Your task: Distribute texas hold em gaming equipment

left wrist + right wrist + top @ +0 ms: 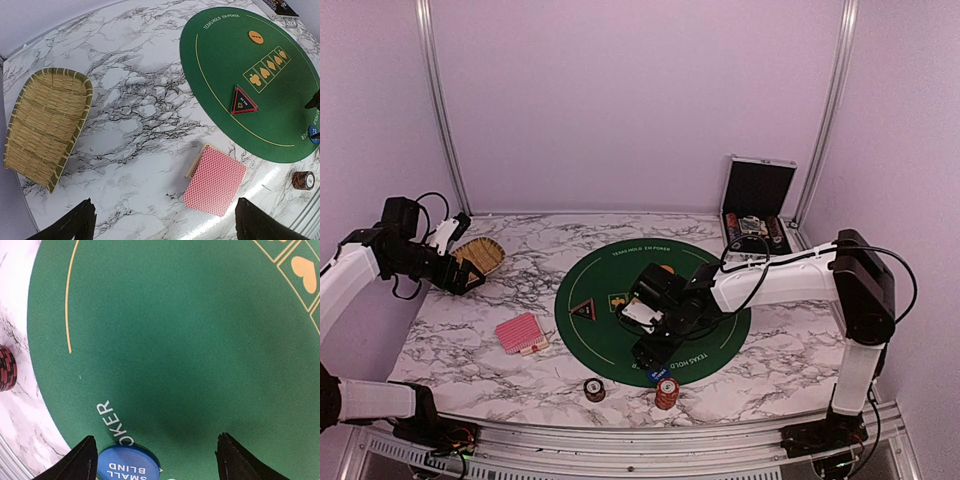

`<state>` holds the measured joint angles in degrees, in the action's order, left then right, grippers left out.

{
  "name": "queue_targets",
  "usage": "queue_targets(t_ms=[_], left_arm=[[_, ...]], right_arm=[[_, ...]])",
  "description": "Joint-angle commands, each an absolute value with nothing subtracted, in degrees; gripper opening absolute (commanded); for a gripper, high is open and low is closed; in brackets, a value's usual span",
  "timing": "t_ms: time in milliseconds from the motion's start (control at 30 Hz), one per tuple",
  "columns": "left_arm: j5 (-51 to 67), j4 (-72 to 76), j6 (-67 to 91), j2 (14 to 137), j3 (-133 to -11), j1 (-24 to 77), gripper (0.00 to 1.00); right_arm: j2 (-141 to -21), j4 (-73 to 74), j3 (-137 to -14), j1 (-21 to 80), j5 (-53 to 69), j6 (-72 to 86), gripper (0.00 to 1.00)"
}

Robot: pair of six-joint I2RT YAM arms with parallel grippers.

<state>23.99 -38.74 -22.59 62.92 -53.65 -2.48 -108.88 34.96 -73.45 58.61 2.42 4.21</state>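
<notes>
A pink-red-backed card deck [522,334] lies on the marble left of the green mat [620,345]; it also shows in the left wrist view [216,179]. On the mat are a black triangular marker [584,309], an orange disc [256,37] and a blue "small blind" disc [127,466]. Two chip stacks [594,389] [667,392] stand at the front edge. My left gripper [460,275] is open and empty, held high beside the basket [164,210]. My right gripper [655,352] is open and empty, low over the mat, just behind the blue disc [156,442].
A woven straw basket [478,255] sits at the table's left edge, also seen in the left wrist view [47,125]. An open silver case [757,205] stands at the back right. A chip stack [6,369] sits on marble left of my right gripper.
</notes>
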Motion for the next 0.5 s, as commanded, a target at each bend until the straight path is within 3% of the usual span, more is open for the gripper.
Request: queue_targets(t_ms=[0,467], left_arm=[[24.5,-40.0,-23.5,62.8,-55.2,-2.8,0.99],[24.7,-40.1,-23.9,62.7,-54.9,-2.8,0.99]], right_arm=[[-108.1,38.0,-73.8,58.9,1.3,3.1,0.8],[-107.8,42.5,-75.4,59.0,2.5,2.2,0.79]])
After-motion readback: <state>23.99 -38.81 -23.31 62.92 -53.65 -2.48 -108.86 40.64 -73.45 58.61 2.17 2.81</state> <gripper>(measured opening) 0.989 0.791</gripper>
